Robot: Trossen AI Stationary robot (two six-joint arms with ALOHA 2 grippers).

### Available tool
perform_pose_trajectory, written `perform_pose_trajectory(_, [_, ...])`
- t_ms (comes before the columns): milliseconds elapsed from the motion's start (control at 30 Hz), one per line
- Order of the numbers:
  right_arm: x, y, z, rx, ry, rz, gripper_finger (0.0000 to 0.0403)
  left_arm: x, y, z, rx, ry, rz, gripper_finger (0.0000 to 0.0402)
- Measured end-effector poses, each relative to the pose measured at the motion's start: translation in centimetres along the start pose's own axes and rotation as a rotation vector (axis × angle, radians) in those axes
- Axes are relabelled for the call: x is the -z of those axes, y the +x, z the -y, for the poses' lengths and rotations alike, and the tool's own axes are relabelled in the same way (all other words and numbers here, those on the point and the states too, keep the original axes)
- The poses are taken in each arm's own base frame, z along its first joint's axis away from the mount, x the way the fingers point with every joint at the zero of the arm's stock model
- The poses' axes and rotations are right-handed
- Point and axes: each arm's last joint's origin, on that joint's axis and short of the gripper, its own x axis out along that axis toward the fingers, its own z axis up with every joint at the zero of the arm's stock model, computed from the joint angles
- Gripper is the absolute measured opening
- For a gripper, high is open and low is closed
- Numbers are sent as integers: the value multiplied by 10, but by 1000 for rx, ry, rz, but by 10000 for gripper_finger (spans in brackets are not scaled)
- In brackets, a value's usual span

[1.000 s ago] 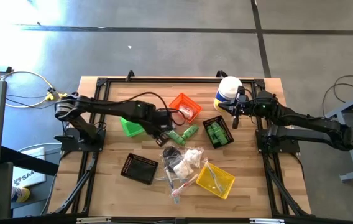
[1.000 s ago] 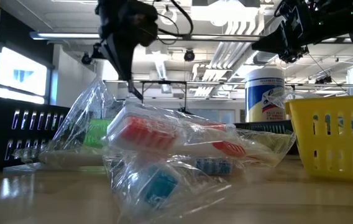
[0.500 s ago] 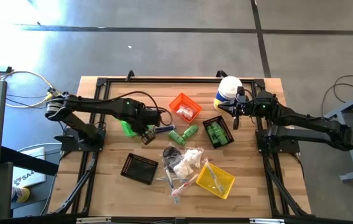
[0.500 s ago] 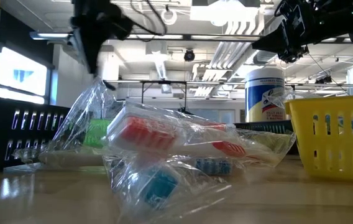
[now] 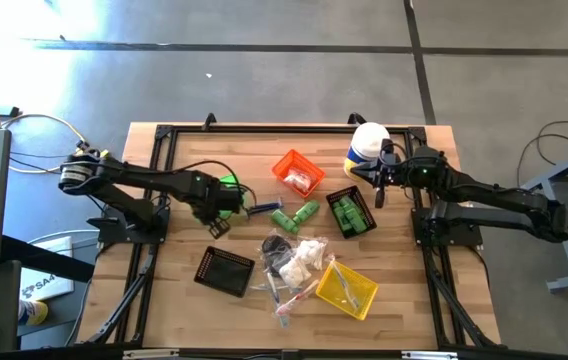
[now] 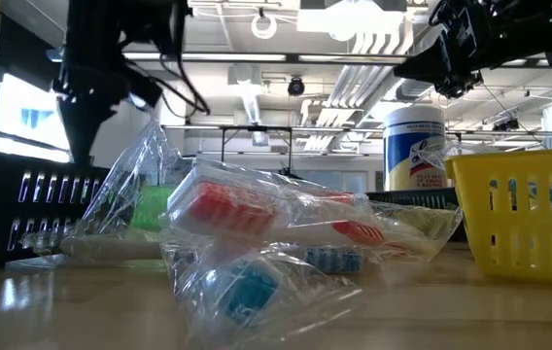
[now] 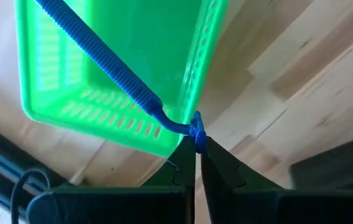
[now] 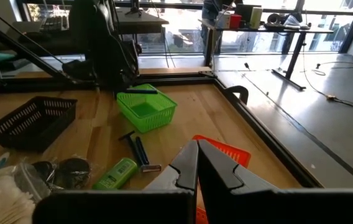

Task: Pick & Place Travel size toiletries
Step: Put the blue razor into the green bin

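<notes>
My left gripper [image 5: 216, 213] is shut on a blue razor [image 7: 102, 59] over the green bin [image 5: 228, 187], at the table's left. The razor also shows above that bin in the right wrist view [image 8: 143, 91]. Two green tubes [image 5: 296, 214] and two more dark blue razors [image 5: 261, 208] lie flat on the table. A pile of clear-wrapped sticks and white packets [image 5: 294, 260] lies near the front. My right gripper [image 5: 376, 190] is shut and empty, held high at the far right beside the white-lidded canister [image 5: 367, 145]. My left gripper pinches the blue razor at its bent head end [image 7: 195, 129] between its two fingertips, coming from above and pointing down. The ribbed handle [image 7: 89, 46] reaches out sideways across the green bin's opening [image 7: 120, 37]. The razor is lifted clear of the table.
An orange bin [image 5: 297, 172] with white packets and a black bin [image 5: 351, 212] with green bottles stand at the far middle. An empty black bin [image 5: 224, 270] and a yellow bin [image 5: 347, 288] stand near the front. Black frame rails [image 5: 154, 240] run along both sides.
My left gripper has gone toward the table's left edge, from beside the green tubes to over the green bin, staying shut. The dark blue razors on the table have come into view behind it.
</notes>
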Motion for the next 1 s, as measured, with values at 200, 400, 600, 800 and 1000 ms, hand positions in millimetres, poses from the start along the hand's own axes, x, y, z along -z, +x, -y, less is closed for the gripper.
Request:
perform_pose_trajectory(200, [0, 0, 0, 1, 1, 3, 2, 3, 4, -2, -1, -2, 2, 6])
perform_pose_trajectory(400, [0, 0, 0, 0, 4, 3, 2, 4, -1, -4, 7, 4, 12, 6])
perform_pose_trajectory(600, [0, 0, 0, 1, 4, 3, 2, -2, -14, -3, -23, 146, 70, 6])
perform_pose_trajectory(800, [0, 0, 0, 0, 4, 3, 2, 0, -18, -6, -84, 374, 59, 6])
perform_pose_trajectory(1000, [0, 0, 0, 0, 4, 3, 2, 0, -17, -6, -99, 416, 47, 6])
